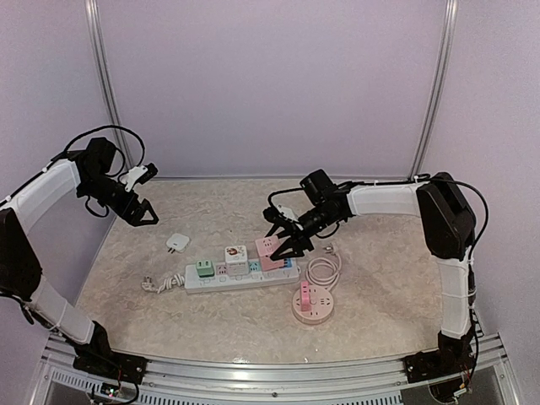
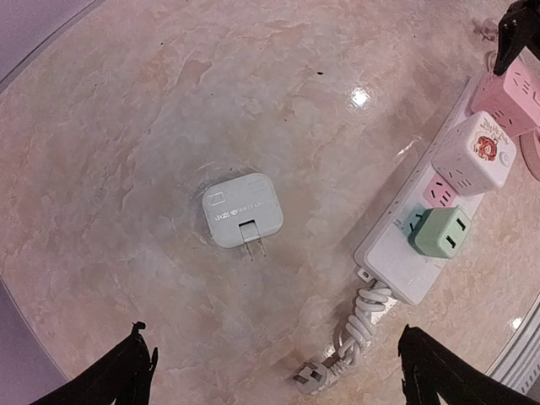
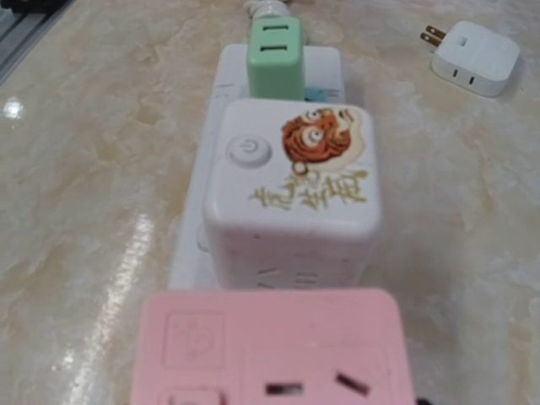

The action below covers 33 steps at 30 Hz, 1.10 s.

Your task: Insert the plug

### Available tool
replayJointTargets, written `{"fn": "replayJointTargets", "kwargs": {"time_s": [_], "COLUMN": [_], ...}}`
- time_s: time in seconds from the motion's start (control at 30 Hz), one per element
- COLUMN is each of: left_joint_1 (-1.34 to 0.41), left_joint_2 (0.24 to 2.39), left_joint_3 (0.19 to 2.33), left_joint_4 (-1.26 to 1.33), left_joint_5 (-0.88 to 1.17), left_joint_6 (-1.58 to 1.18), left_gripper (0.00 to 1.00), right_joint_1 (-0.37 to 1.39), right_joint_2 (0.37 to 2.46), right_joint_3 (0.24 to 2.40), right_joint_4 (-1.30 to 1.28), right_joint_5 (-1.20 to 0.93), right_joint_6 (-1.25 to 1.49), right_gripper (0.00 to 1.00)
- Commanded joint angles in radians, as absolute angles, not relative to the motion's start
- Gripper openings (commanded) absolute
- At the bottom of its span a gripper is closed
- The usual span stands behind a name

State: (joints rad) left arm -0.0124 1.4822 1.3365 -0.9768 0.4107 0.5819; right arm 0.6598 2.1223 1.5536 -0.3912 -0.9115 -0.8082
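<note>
The white plug (image 2: 242, 209) is seen lying loose on the desk (image 2: 126, 126), near the strip (image 1: 240, 277). The left hand (image 2: 272, 346) is held spread, clear of it. The right hand (image 1: 283, 245) is lowered at the pink cube (image 3: 270, 350); its grip cannot be told.

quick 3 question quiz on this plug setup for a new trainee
1. True or false: the white two-prong adapter is plugged into the power strip.
2. Which adapter stands in the middle of the three on the strip? A green, B white cube with the cartoon, C pink.
3. Are the left arm's jaws open or shut?
Key: 1 false, it lies apart on the table; 2 B; 3 open.
</note>
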Motion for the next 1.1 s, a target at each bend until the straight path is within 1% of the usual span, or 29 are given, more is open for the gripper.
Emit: {"fn": "replayJointTargets", "kwargs": {"time_s": [0.0,0.3,0.6,1.07], "left_joint_1": [-0.007,-0.008,-0.007,-0.007], "left_joint_2": [1.479,1.482,1.476,1.479], "left_joint_3": [1.358,1.359,1.357,1.361], "left_joint_4": [-0.992,-0.994,-0.996,-0.999], "left_joint_5": [0.413,0.414,0.413,0.407], "left_joint_6": [0.595,0.596,0.598,0.598], "left_gripper": [0.99,0.99,0.99,0.99], "right_joint_1": [0.68,0.684,0.684,0.687], "right_joint_2": [2.088,2.052,2.098,2.134], "right_joint_3": [1.585,1.581,1.584,1.594], "right_joint_4": [-0.44,-0.44,-0.368,-0.418], "right_joint_5": [-0.934,-0.922,-0.949,-0.931], "right_joint_6": [-0.821,-0.815,-0.769,-0.781], "right_gripper": [0.0,0.0,0.0,0.0]}}
